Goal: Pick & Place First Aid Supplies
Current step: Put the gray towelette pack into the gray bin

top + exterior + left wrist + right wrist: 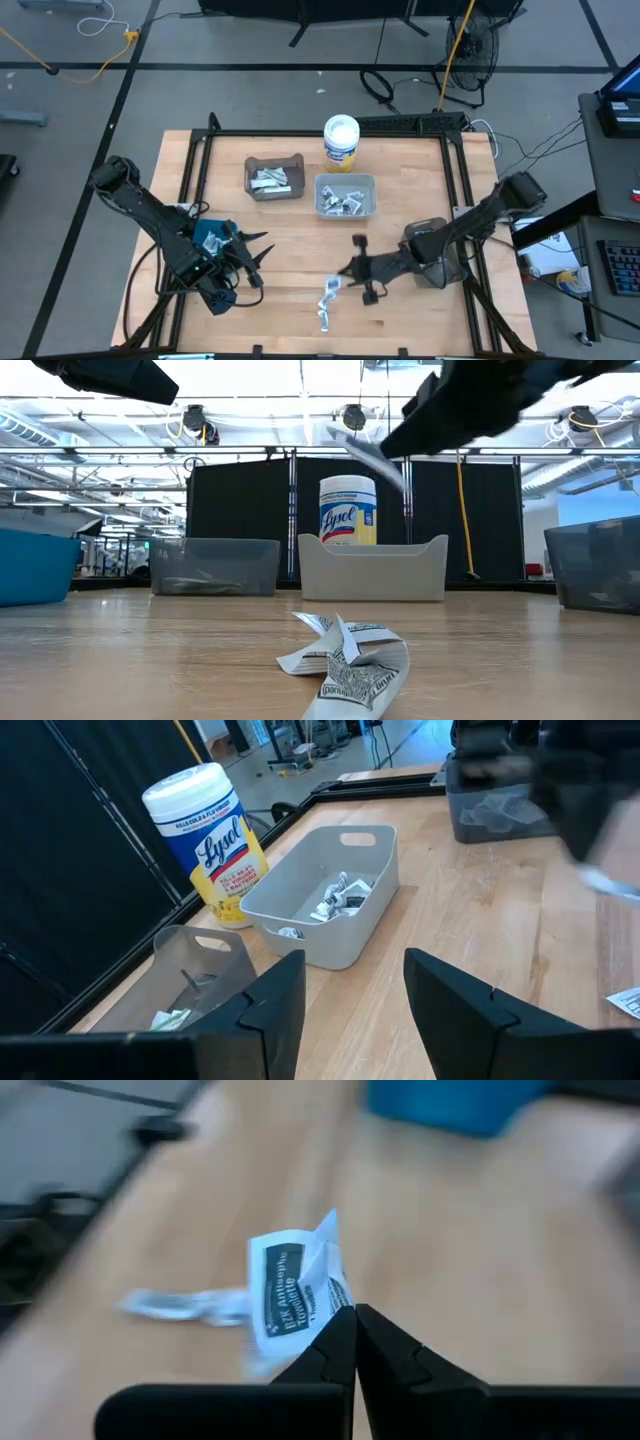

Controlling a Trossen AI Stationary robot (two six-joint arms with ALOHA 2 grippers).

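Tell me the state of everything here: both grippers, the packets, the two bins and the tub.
Right gripper: shut on a packet, raised off the table.
Left gripper: open, empty.
Loose packets: lying crumpled on table.
Brown bin: holds packets.
Grey bin: holds packets.
Wipes tub: upright.

1. The table is pale wood with a smooth, faintly satin finish and visible plank seams.
2. The packets look like creased, matt paper, perhaps foil-lined, printed in dark ink.
3. The light grey bin is smooth matt plastic.
4. The darker bin is translucent smoky plastic.
5. The Lysol tub is white plastic with a glossy label.
6. The right gripper has matt black plastic-looking fingers.
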